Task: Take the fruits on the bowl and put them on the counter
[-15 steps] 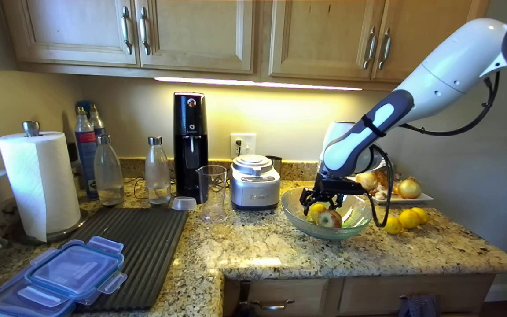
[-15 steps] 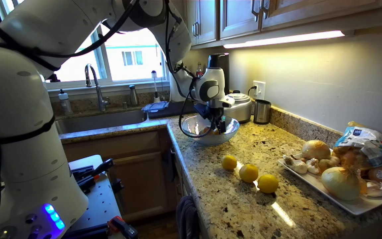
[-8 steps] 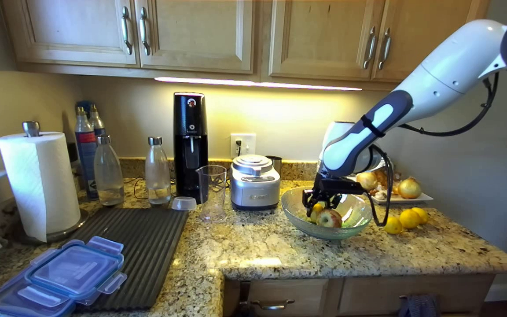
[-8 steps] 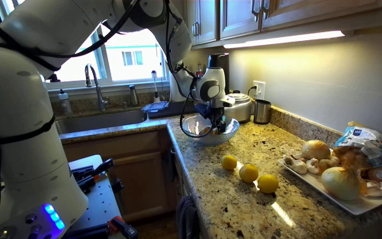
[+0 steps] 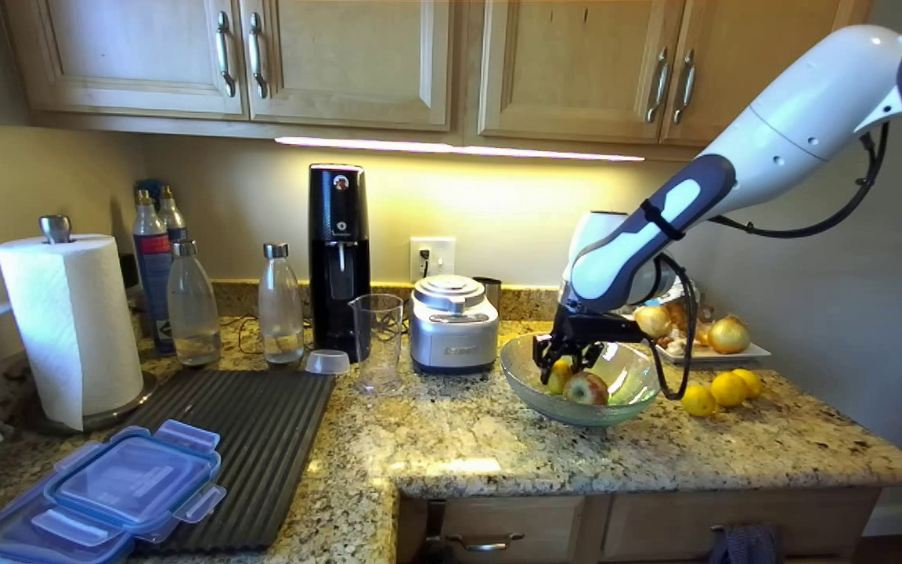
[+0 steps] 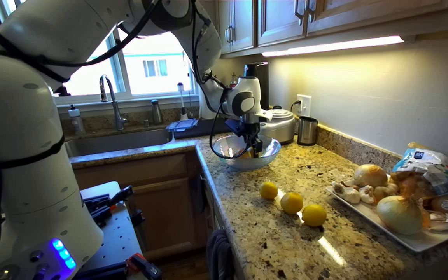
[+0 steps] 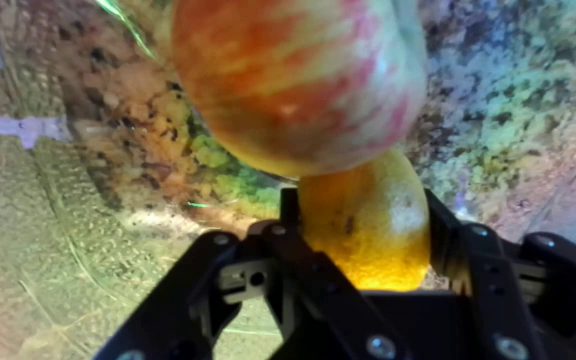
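The translucent glass bowl [image 5: 525, 390] stands on the granite counter [image 5: 490, 450], holding a red-striped apple [image 7: 298, 85] and a yellow fruit [image 7: 368, 250]. My gripper [image 7: 363, 212] reaches down inside the bowl, its black fingers pressed against both sides of that yellow fruit. The apple overlaps the fruit's far end in the wrist view; whether the fruit is off the bowl's bottom I cannot tell. In an exterior view the gripper [image 6: 256, 144] hides much of the bowl's contents. Three more yellow fruits [image 6: 291, 202] lie in a row on the counter, outside the bowl.
A silver food processor [image 5: 455, 337] and a steel cup [image 6: 307, 131] stand behind the bowl. A white plate [image 6: 370, 214] carries onions and garlic. A clear pitcher [image 5: 379, 345] is further along. The arm's black cable [image 5: 690, 345] loops down beside the bowl.
The jaws have come together on the yellow fruit. The gripper has shifted slightly left in both exterior views, and the fruit has moved a little with it, away from the apple.
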Tool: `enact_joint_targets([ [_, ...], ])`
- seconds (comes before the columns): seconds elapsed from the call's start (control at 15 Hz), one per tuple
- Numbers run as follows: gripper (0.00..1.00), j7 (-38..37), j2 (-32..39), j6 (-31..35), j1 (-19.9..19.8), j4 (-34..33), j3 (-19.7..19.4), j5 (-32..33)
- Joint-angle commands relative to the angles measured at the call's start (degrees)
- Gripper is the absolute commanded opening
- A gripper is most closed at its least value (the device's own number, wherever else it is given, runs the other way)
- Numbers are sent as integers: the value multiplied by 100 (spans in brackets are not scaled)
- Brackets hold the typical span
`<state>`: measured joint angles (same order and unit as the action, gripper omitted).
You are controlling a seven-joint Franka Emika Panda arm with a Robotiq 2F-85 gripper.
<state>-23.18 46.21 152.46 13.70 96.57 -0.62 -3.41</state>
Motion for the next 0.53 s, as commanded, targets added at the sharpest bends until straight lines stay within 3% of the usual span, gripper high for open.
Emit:
enact_joint_targets([
  [0.0, 33, -114, -728, -76, 284, 662, -195, 127],
  [0.47, 33, -699, -1708, -488, 733, 1243, -737, 668],
])
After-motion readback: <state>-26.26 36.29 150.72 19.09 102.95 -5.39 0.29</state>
